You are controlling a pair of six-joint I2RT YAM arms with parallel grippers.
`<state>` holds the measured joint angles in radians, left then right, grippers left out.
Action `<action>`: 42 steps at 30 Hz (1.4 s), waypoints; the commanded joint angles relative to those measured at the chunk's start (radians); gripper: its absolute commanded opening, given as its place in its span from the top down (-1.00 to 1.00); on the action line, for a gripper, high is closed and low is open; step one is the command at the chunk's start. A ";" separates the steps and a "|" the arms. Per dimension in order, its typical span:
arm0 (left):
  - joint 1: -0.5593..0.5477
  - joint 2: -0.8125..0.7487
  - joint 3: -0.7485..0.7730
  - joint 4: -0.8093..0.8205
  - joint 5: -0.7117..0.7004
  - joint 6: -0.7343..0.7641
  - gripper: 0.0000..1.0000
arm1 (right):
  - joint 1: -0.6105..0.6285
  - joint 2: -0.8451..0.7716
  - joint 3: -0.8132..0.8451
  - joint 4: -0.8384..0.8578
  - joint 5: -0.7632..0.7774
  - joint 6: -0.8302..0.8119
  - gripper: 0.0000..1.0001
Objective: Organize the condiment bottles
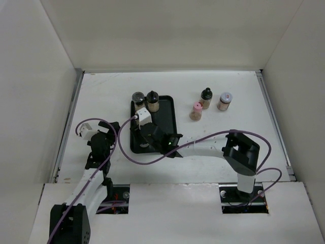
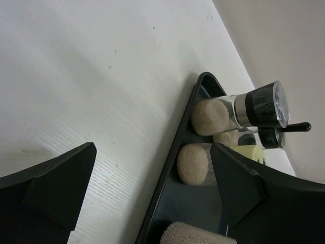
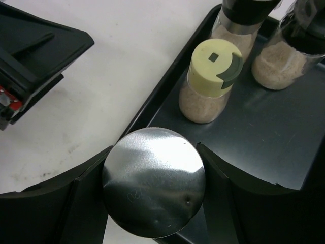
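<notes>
A black tray (image 1: 163, 118) holds three spice jars: a grey-capped one (image 1: 138, 97), a black-capped one (image 1: 153, 100) and a yellow-capped one (image 1: 142, 116). My right gripper (image 1: 148, 134) is shut on a silver-capped jar (image 3: 153, 182) at the tray's near left corner; its fingers (image 3: 51, 203) press on both sides of the jar. The yellow-capped jar (image 3: 209, 81) stands just beyond it. Three more jars stand on the table to the right, capped pink (image 1: 196, 111), black (image 1: 205, 96) and grey (image 1: 224, 100). My left gripper (image 1: 99, 140) is open and empty, left of the tray (image 2: 172, 168).
White walls enclose the table on the left, back and right. Purple cables loop over both arms near the tray's front. The right arm's elbow (image 1: 241, 150) sits at the near right.
</notes>
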<state>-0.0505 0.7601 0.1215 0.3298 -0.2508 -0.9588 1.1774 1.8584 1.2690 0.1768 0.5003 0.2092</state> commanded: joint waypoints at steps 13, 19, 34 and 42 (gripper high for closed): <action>-0.002 0.008 -0.006 0.046 0.015 -0.003 -1.00 | -0.006 -0.096 -0.026 0.142 -0.016 0.045 -0.87; -0.012 0.015 -0.005 0.058 0.015 0.005 -1.00 | -0.072 -0.273 -0.166 0.151 -0.068 0.047 -0.91; -0.036 0.071 0.006 0.089 0.034 0.008 -1.00 | -0.555 -0.352 -0.330 0.041 0.058 0.068 -0.65; -0.042 0.079 0.007 0.097 0.039 0.011 -1.00 | -0.627 -0.213 -0.284 0.013 0.061 0.091 -0.75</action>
<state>-0.0868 0.8455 0.1169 0.3691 -0.2230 -0.9585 0.5617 1.6283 0.9306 0.1814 0.5430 0.2844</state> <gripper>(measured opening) 0.997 0.879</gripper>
